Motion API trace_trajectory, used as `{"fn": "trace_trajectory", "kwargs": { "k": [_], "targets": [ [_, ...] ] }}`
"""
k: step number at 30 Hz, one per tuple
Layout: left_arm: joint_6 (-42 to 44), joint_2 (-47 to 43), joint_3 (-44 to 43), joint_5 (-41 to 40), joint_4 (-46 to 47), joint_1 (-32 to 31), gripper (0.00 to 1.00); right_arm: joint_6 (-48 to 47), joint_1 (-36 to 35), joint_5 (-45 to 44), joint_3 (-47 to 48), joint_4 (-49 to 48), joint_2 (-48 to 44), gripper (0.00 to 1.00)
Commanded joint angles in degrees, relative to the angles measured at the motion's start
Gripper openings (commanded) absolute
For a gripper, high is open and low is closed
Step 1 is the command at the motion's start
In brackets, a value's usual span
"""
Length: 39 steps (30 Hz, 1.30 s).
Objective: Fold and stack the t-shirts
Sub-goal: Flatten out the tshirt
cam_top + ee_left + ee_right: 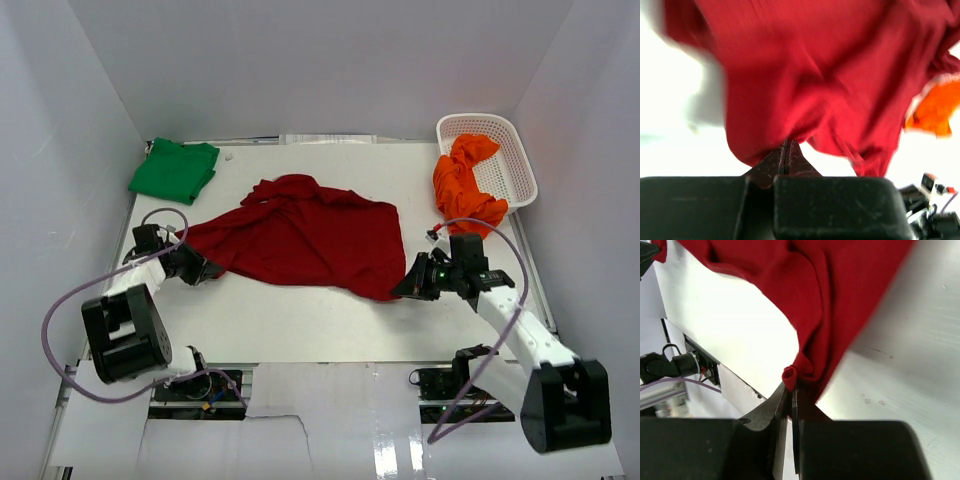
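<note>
Red cloth is pinched in both claws at the near side of the table [300,320]. The left gripper [204,268] is clenched on the left end of the dark red t-shirt [300,235]. Its wrist view shows the jaws pressed flat together with a fold of fabric caught at their tips. The right gripper [406,286] is likewise clamped, on the shirt's near right corner. In the right wrist view a small rolled nub of hem sits between its tips.

From both claws the shirt lies away, toward the far side. Its long axis runs left to right across the table, roughly along the line between the two grips. Each arm has its own end, so neither is the nearer one. The far edge is rumpled, so I judge the coming move turns on drawing that left-right line taut.

Farther back, the green t-shirt [175,170] lies folded at the far left corner. The orange t-shirt [462,185] drapes over the rim of the white basket [508,150] at the far right.
</note>
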<state>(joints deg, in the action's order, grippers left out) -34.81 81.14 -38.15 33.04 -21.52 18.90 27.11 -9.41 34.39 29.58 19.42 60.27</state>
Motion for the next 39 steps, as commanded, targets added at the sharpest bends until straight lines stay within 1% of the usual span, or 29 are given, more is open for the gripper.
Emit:
{"fn": "trace_trajectory", "kwargs": {
  "k": [1, 2, 5, 6, 7, 9, 10, 11, 12, 13, 15, 16, 17, 18, 19, 21, 23, 24, 25, 26, 28, 29, 30, 31, 32, 33, 36, 37, 39],
  "targets": [
    [4.5, -12.5, -1.2, 8.1, -9.1, -0.3, 0.0, -3.3, -2.2, -6.8, 2.6, 6.5, -9.6, 0.08],
    [6.0, -14.7, -1.4, 7.5, -10.9, -0.2, 0.0, -3.8, -2.3, -7.3, 3.3, 10.1, -10.7, 0.08],
    [6.8, -21.3, -3.9, 7.3, -17.1, -0.2, 0.0, -6.5, -2.5, -5.9, 9.7, 14.7, -13.2, 0.08],
    [5.7, -22.8, -5.3, 8.2, -17.2, -0.3, 0.0, -6.8, -2.6, -6.4, 12.1, 15.0, -13.7, 0.08],
    [4.6, -25.2, -6.5, 9.1, -16.3, -0.3, 0.0, -8.5, -2.7, -7.0, 18.5, 15.0, -13.6, 0.08],
    [1.5, -26.6, -10.0, 9.2, -13.7, -0.3, 0.0, -10.0, -3.0, -8.1, 25.7, 13.4, -12.5, 0.08],
    [1.0, -27.2, -15.1, 9.0, -13.1, -0.3, 0.0, -11.0, -3.0, -7.9, 32.3, 12.8, -12.0, 0.08],
    [0.5, -28.7, -17.6, 8.1, -12.5, -0.3, 0.0, -12.4, -3.1, -7.9, 34.7, 11.5, -12.0, 0.08],
    [0.4, -29.5, -20.2, 7.3, -12.1, -0.3, 0.0, -12.7, -3.1, -8.2, 36.6, 7.9, -12.7, 0.08],
    [0.6, -30.2, -25.6, 6.5, -12.1, -0.3, 0.0, -13.1, -3.1, -6.8, 39.7, 5.7, -13.3, 0.08],
    [1.6, -31.5, -31.6, 3.7, -14.2, -0.3, 0.0, -14.0, -3.1, -6.4, 43.2, 1.9, -15.4, 0.08],
    [1.6, -32.0, -37.6, 2.5, -14.6, -0.3, 0.0, -14.5, -3.1, -4.9, 45.4, -1.3, -15.9, 0.08],
    [1.7, -32.5, -40.7, -0.3, -14.6, -0.3, 0.0, -14.9, -3.1, -4.6, 50.4, -2.5, -16.3, 0.08],
    [1.2, -33.2, -43.9, -1.8, -14.1, -0.3, 0.0, -16.0, -3.1, -4.5, 53.1, -3.5, -16.5, 0.08],
    [1.1, -33.3, -49.8, -3.7, -13.0, -0.8, 0.0, -16.8, -3.1, -4.7, 58.4, -5.1, -16.7, 0.08],
    [1.1, -33.6, -57.3, -7.1, -10.9, -1.3, 0.0, -18.7, -3.1, -4.7, 63.5, -5.7, -16.9, 0.08],
    [1.2, -35.6, -60.2, -12.8, -8.6, -1.8, 0.0, -19.6, -3.1, -4.2, 68.4, -5.9, -17.2, 0.08],
    [1.3, -37.2, -60.4, -14.6, -7.5, -2.7, 0.0, -19.9, -3.0, -3.9, 70.2, -4.3, -16.9, 0.08],
    [1.5, -38.7, -60.2, -17.5, -5.1, -3.4, 0.0, -20.3, -3.0, -3.8, 75.0, -2.5, -16.2, 0.08],
    [1.5, -39.9, -60.5, -19.0, -5.2, -4.1, 0.0, -21.6, -3.0, -6.1, 77.8, -0.1, -15.2, 0.08],
    [2.2, -38.3, -61.6, -21.0, -7.6, -6.2, 0.0, -22.1, -3.3, -10.8, 82.0, 5.3, -11.7, 0.08],
    [2.2, -34.4, -61.5, -20.8, -8.7, -6.9, 0.0, -22.5, -3.7, -15.4, 83.0, 7.4, -9.9, 0.08],
    [2.1, -32.6, -61.0, -19.6, -9.3, -7.0, 0.0, -22.6, -5.3, -16.7, 83.7, 9.4, -6.3, 0.08],
    [1.7, -31.1, -57.9, -16.7, -9.2, -7.0, 0.0, -22.6, -6.2, -19.1, 83.4, 12.2, -4.8, 0.08],
    [0.9, -28.9, -55.7, -15.6, -8.3, -7.0, 0.0, -22.2, -7.5, -20.1, 82.3, 12.8, -2.6, 0.08],
    [0.6, -28.2, -51.2, -15.0, -6.1, -7.0, 0.0, -22.0, -7.5, -20.8, 80.6, 12.5, -2.0, 0.08],
    [0.6, -25.8, -46.1, -14.0, -3.8, -7.0, 0.0, -20.3, -7.4, -22.1, 74.4, 12.4, 1.0, 0.08],
    [0.7, -25.5, -42.3, -13.7, -3.1, -7.0, 0.0, -20.0, -7.2, -21.2, 72.5, 11.1, 1.5, 0.08],
    [0.9, -24.8, -38.5, -13.6, -1.8, -7.0, 0.0, -19.2, -6.2, -20.4, 65.2, 8.5, 2.2, 0.08]
  ]
}}
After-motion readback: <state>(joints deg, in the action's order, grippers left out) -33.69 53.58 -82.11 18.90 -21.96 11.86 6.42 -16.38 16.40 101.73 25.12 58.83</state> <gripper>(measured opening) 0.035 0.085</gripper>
